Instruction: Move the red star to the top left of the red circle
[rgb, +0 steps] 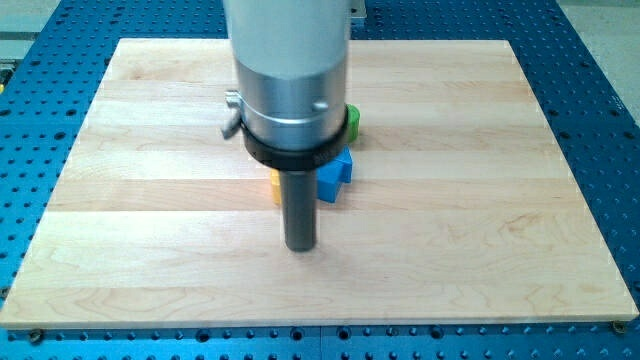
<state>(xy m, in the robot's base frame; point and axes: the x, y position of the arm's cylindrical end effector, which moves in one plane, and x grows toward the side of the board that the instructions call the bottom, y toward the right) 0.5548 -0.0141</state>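
Rod tip (300, 246), gripperless, stood at six o'clock of the blue block (335, 173) and yellow block (273, 186); neither red star nor red circle showed.

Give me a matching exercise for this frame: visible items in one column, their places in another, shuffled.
Items:
1. green block
2. blue block
3. yellow block
4. my tip

Places:
A. lowest in the view, on bare wood below the blocks
B. at the rod's right, below the green one
C. peeking out at the rod's left
D. at the arm housing's right edge, uppermost

Pairs: 1-D, 2-B, 3-C, 4-A. No red block shows.
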